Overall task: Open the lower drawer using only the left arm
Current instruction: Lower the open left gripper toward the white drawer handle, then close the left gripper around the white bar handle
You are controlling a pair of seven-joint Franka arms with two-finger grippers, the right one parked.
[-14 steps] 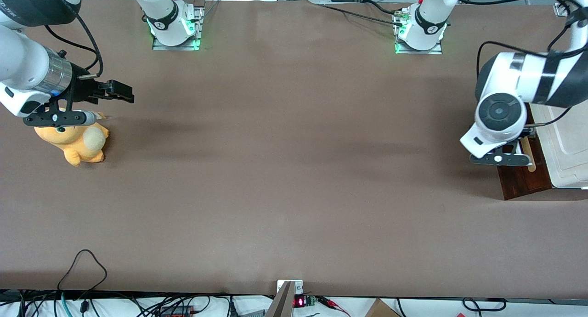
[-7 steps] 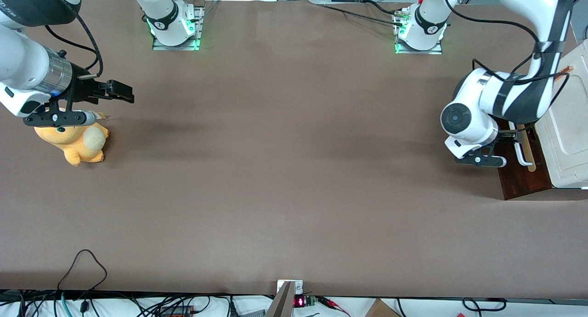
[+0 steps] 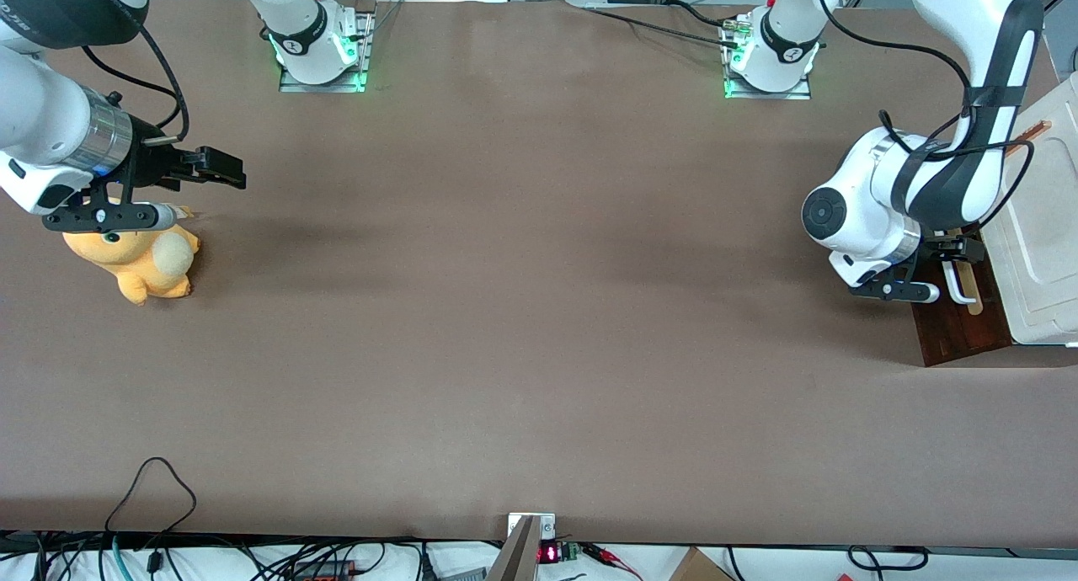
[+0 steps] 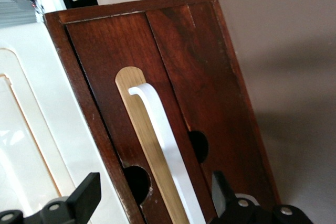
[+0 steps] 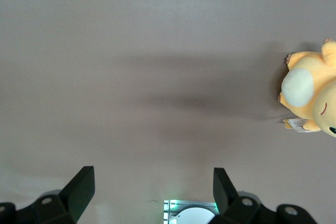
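- The lower drawer stands at the working arm's end of the desk, with its dark reddish-brown wood front showing just beside the cream-white panel.
- In the left wrist view the drawer front carries a white bar handle that lies along a pale wood strip.
- Two round dark holes are in the wood, one on each side of the strip.
- The left arm bends down from above, and its wrist hangs over the end of the drawer front that is farther from the front camera.
- The pincer is spread wide: its two black fingers stand well apart, one over the cream-white panel and the other over the red wood, with the handle between them.
- The fingers do not touch the handle; the pincer holds nothing.
- From the front view the pincer is just above the handle, and the arm hides part of the drawer.
- An orange plush toy lies toward the parked arm's end of the desk, far from the drawer.
- Black cables lie at the desk edge nearest to the front camera.
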